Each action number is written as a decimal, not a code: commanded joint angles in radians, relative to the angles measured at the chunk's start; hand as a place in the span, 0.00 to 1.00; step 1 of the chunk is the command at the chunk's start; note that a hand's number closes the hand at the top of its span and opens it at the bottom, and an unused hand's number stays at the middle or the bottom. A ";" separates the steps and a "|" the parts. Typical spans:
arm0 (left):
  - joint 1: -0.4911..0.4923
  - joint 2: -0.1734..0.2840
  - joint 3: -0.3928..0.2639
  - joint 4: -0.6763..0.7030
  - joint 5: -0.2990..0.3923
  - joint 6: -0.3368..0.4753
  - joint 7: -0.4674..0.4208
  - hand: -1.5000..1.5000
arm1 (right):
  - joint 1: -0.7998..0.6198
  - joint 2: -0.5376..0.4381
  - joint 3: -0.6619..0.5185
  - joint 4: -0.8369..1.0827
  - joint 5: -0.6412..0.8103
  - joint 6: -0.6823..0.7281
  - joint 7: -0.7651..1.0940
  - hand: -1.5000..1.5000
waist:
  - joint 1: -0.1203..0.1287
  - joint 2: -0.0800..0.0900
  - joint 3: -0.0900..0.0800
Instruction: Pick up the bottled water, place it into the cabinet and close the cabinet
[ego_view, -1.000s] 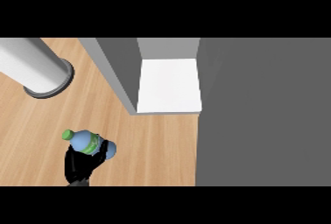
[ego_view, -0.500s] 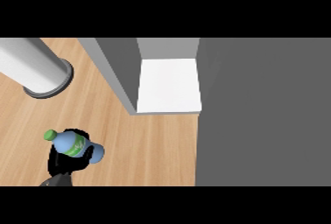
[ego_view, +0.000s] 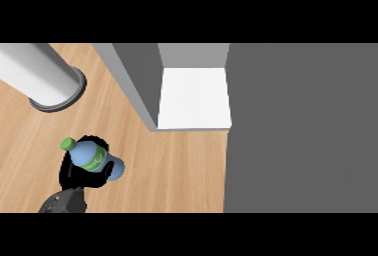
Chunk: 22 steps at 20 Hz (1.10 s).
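Note:
The bottled water (ego_view: 94, 159) is a pale blue bottle with a green label and a green cap, tilted so the cap points up-left. My left hand (ego_view: 83, 176) is curled under and around it at the lower left, holding it over the wooden counter (ego_view: 177, 170). The cabinet (ego_view: 303, 125) is a dark grey mass filling the right side. It stands open, with a white shelf floor (ego_view: 193, 97) showing. A grey panel (ego_view: 136, 80) stands along the shelf's left edge. The bottle is left of and below the opening. My right hand is out of view.
A large pale grey cylinder (ego_view: 40, 77) with a dark rim lies at the upper left of the counter. Bare wood stretches between the bottle and the cabinet's front edge.
My hand carried the bottle left, then back a little to the right and upward. The cabinet and the cylinder have not moved.

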 joint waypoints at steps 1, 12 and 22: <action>0.020 -0.036 -0.054 -0.146 -0.027 0.058 0.060 1.00 | 0.064 0.033 -0.015 -0.191 -0.078 -0.036 0.058 0.00 | 0.006 -0.002 0.001; -0.048 -0.195 -0.217 -0.403 -0.105 0.369 0.307 1.00 | 0.015 -0.016 -0.034 -0.153 -0.107 -0.059 0.065 0.00 | 0.007 0.000 0.000; -0.266 -0.198 -0.375 -0.370 -0.080 0.691 0.391 1.00 | 0.001 -0.028 -0.031 -0.163 -0.147 -0.073 0.085 0.00 | -0.010 0.005 -0.001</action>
